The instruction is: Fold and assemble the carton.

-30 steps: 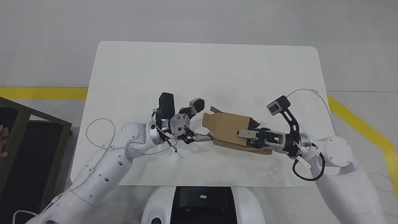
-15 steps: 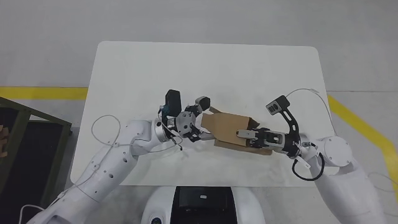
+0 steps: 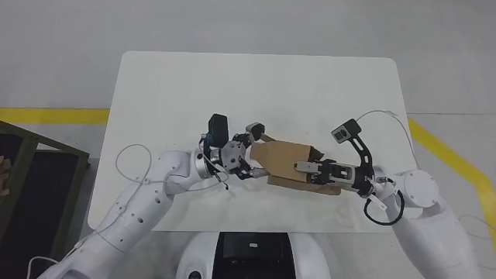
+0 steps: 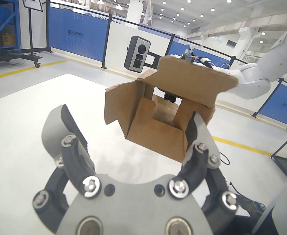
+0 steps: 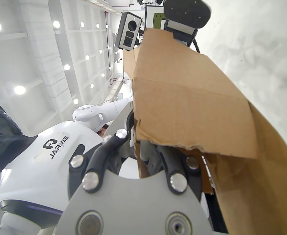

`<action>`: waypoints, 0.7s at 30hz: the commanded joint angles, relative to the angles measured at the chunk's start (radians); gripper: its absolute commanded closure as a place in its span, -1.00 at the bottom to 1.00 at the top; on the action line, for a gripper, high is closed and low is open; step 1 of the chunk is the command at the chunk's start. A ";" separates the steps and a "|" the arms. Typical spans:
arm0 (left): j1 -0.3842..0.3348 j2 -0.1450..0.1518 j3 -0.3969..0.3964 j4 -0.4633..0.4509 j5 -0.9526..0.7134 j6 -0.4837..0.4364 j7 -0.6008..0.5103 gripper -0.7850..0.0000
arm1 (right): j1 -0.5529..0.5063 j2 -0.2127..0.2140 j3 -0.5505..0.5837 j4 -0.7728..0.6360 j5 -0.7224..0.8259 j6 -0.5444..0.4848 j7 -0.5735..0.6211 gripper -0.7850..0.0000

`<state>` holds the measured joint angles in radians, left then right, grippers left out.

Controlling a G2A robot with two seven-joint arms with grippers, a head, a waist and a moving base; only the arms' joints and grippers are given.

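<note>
A brown carton (image 3: pixel 288 159) is held on its side in the air above the front middle of the white table (image 3: pixel 194 85), half assembled. Its end towards my left arm gapes, flaps spread (image 4: pixel 172 99). My left gripper (image 3: pixel 256 153) is open at that end. In the left wrist view one fingertip (image 4: pixel 194 128) touches the corner of the lower flap while the other (image 4: pixel 67 123) stands clear over the table. My right gripper (image 3: pixel 307 167) is shut on the carton's wall at the opposite end; the cardboard (image 5: pixel 182 94) runs down between the right gripper's (image 5: pixel 138 145) fingers.
A dark green crate (image 3: pixel 31 178) stands on the floor beyond the table's left edge. Yellow floor tape (image 3: pixel 54 115) runs along both sides. A thin cable (image 3: pixel 124 163) loops off the left arm. The table's far half is bare.
My left gripper has moved right, from a short way off up to the carton's gaping end, staying open. The right gripper and the carton have hardly moved.
</note>
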<state>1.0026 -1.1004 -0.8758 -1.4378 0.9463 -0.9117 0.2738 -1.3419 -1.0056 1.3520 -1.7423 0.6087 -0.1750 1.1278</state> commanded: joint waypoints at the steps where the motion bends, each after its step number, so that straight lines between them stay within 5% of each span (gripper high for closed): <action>1: 0.000 -0.002 -0.001 0.000 -0.001 -0.002 -0.003 -1.00 | -0.001 0.000 0.001 0.000 -0.001 0.001 0.002 1.00; 12: -0.002 -0.014 -0.012 0.010 0.003 -0.008 -0.011 -1.00 | -0.003 0.001 0.007 0.003 0.003 0.000 0.001 1.00; 21: 0.039 0.000 -0.109 0.045 0.025 0.036 0.013 -1.00 | -0.005 0.003 0.015 0.009 0.002 0.000 0.006 1.00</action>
<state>1.0352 -1.1020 -0.9752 -1.3959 0.9707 -0.8782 0.2864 -1.3470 -1.0031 1.3669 -1.7332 0.6114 -0.1757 1.1319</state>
